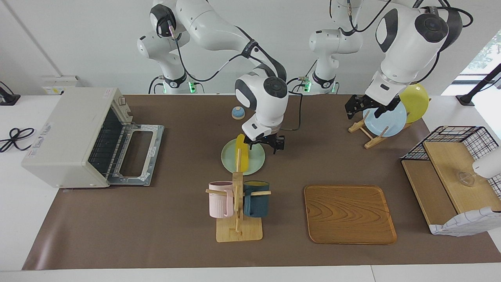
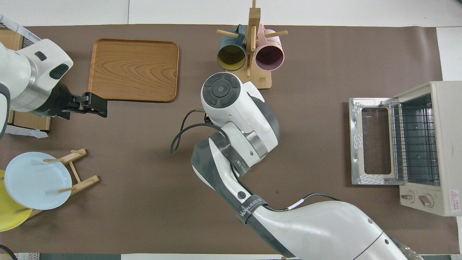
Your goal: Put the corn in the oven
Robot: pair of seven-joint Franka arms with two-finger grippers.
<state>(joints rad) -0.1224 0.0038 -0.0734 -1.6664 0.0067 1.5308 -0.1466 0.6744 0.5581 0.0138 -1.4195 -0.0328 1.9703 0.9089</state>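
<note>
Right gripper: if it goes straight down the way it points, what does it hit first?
Probably the corn on the green plate. The open right gripper points down over them in the facing view, though how far above is unclear; its arm hides both from overhead.

Layout of the table

The corn (image 1: 240, 152) lies on a plate (image 1: 254, 166) in the middle; the mug rack (image 1: 237, 211) stands farther from the robots than it. The oven (image 1: 74, 135) is at the right arm's end with its door (image 1: 135, 152) folded down; tray (image 1: 349, 214) and plate stand (image 1: 370, 133) are toward the left arm's end.
</note>
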